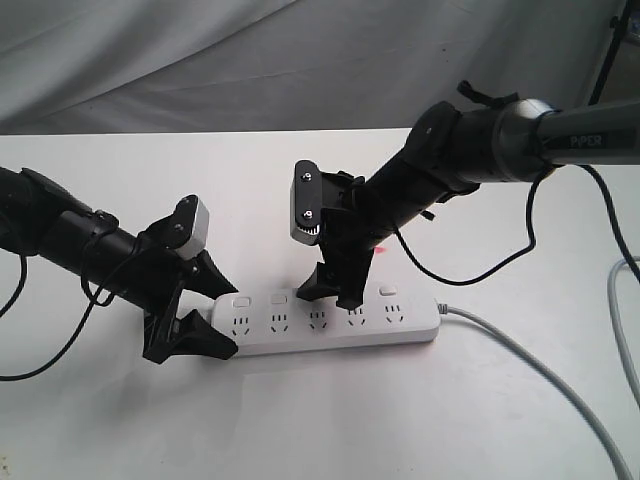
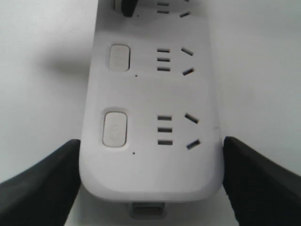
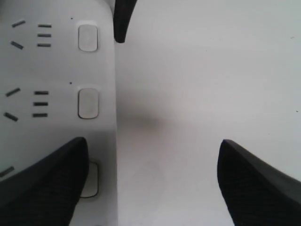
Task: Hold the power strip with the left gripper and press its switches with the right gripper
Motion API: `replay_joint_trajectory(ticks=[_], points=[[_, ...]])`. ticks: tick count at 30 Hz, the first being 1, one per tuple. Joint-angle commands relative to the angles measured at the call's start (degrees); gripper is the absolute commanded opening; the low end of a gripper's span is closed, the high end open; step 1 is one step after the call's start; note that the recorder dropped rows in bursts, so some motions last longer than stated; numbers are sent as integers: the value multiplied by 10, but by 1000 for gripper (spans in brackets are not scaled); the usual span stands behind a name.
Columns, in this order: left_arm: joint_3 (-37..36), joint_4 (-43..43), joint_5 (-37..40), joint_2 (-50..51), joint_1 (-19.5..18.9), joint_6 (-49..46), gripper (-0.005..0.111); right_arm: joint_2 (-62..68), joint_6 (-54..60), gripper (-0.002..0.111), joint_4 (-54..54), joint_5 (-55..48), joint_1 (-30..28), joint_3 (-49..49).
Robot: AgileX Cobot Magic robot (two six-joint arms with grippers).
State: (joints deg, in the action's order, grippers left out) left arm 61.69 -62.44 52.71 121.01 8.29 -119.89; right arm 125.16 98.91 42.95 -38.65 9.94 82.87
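The white power strip [image 1: 330, 325] lies flat across the middle of the table, with its grey cord [image 1: 540, 370] leaving from its right end. My left gripper [image 1: 225, 315] is shut on the strip's left end; in the left wrist view its black jaws press both long sides of the strip [image 2: 150, 179]. Two switches [image 2: 115, 128] show there beside their sockets. My right gripper [image 1: 332, 293] stands open over the middle of the strip. In the right wrist view one of its fingers [image 3: 47, 183] rests over a switch [image 3: 92, 181] and half hides it, while the other hangs over bare table.
The white table [image 1: 300, 420] carries the strip. A grey cloth [image 1: 200, 50] hangs behind it. Black cables loop off both arms [image 1: 480, 270]. A second pale cable [image 1: 625, 320] runs along the right edge, and a dark stand leg [image 1: 608, 50] is at the top right.
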Motion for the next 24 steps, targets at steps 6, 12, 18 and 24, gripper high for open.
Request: replay_joint_trajectory(ticks=[6, 12, 18, 24], points=[[-2, -1, -5, -1, 4, -1, 0, 19, -1, 71, -115, 8, -1, -18], [-2, -1, -5, -1, 4, -1, 0, -1, 5, 71, -45, 11, -1, -15], [-2, -1, -5, -1, 4, -1, 0, -64, 5, 71, 27, -22, -1, -14], [-2, -1, -5, -1, 4, -1, 0, -76, -4, 71, 27, -19, -2, -20]])
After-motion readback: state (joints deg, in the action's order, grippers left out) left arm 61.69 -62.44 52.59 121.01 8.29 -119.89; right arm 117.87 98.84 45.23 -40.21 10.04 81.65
